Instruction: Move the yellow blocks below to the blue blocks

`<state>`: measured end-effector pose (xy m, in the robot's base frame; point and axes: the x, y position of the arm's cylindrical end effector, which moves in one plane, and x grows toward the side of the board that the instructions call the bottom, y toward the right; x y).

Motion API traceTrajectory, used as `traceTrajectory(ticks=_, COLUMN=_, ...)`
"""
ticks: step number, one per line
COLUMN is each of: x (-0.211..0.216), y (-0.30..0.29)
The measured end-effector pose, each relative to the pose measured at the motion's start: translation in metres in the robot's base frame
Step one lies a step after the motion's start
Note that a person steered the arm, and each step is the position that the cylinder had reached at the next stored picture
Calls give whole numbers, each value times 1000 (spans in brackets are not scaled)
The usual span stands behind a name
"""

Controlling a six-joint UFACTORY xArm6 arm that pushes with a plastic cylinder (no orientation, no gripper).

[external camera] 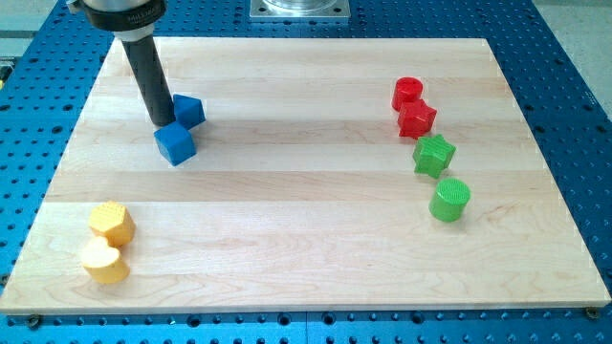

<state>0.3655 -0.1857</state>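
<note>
Two blue blocks sit at the upper left of the board: a blue cube (175,144) and a second blue block (189,111) just above and to its right. My tip (163,123) stands right against both, at the cube's top edge and the other block's left side. Two yellow blocks lie at the lower left: a yellow rounded block (112,222) and a yellow heart-like block (104,261) touching it from below. The yellow blocks are well below the blue ones and slightly to the left.
On the right stand a red cylinder (407,93), a red block (417,118), a green star-shaped block (434,155) and a green cylinder (449,200) in a column. The wooden board (306,239) lies on a blue perforated table.
</note>
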Motion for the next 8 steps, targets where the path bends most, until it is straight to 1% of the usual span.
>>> traceTrajectory(ticks=1, x=17, y=-7)
traceTrajectory(ticks=2, x=78, y=-23)
traceTrajectory(ticks=3, x=120, y=-52)
traceTrajectory(ticks=4, x=142, y=-89)
traceTrajectory(ticks=5, x=191, y=-90)
traceTrajectory(ticks=6, x=214, y=-80)
traceTrajectory(ticks=7, x=216, y=-50)
traceTrajectory(ticks=8, x=195, y=-26)
